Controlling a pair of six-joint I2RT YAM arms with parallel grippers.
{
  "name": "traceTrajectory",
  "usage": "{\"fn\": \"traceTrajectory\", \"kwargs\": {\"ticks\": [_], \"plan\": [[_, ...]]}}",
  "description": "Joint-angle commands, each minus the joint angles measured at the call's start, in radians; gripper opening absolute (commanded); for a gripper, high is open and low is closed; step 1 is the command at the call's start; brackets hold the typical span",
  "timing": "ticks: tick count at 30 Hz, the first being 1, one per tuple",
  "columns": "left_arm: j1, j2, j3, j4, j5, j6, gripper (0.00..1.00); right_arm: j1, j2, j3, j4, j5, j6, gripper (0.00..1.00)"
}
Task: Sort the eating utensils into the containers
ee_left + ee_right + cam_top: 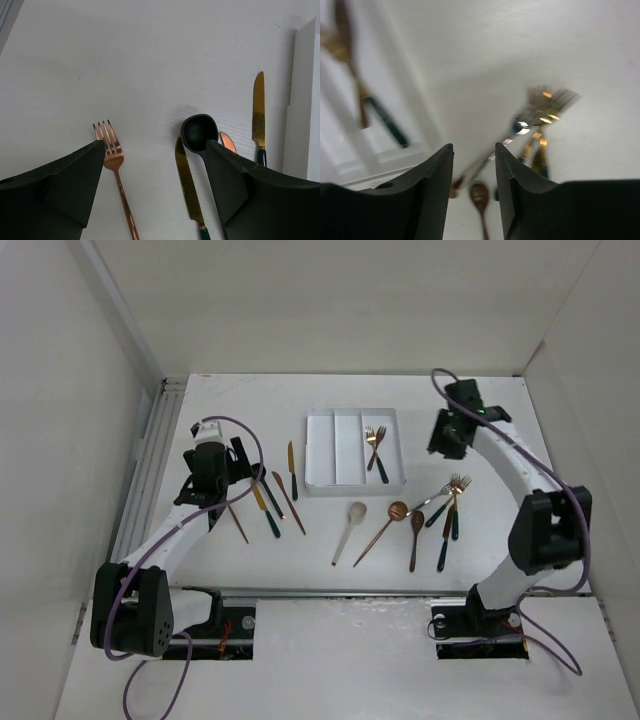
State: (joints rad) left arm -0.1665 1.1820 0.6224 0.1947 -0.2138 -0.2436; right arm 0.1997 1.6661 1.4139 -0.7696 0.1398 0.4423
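The right gripper has its jaws apart with nothing between them, and it hangs just off the right wall of the white tray. The compartment nearest it holds two forks, the only utensils sorted so far; the middle and far compartments show nothing in them. Back toward this arm's base lie the loose forks, then the copper spoons and a cream spoon further to its left. The left gripper is spread wide and empty over the table. A copper fork lies just by its left finger, and a black spoon and a gold knife by its right, with another knife beyond, near the tray wall. By this layout the sorting has barely begun: every knife, every spoon and several forks remain out.
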Motion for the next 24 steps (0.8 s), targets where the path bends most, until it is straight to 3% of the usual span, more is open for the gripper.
{"fn": "traceTrajectory", "kwargs": {"ticks": [1, 4, 12, 15, 24], "plan": [[-0.001, -0.027, -0.019, 0.06, -0.013, 0.01, 0.79, -0.114, -0.041, -0.192, -0.053, -0.049, 0.003, 0.43], [-0.001, -0.027, -0.02, 0.071, -0.013, 0.01, 0.79, -0.16, -0.054, -0.323, -0.011, -0.123, 0.012, 0.34], [-0.001, -0.007, -0.02, 0.091, 0.005, 0.02, 0.79, -0.171, -0.068, -0.394, 0.096, -0.165, 0.137, 0.41], [-0.001, -0.016, -0.02, 0.091, -0.004, 0.02, 0.79, -0.171, -0.046, -0.414, 0.096, -0.106, 0.157, 0.41], [-0.001, -0.016, -0.02, 0.091, -0.022, 0.029, 0.8, -0.171, 0.034, -0.403, 0.128, -0.137, 0.167, 0.41]]}}
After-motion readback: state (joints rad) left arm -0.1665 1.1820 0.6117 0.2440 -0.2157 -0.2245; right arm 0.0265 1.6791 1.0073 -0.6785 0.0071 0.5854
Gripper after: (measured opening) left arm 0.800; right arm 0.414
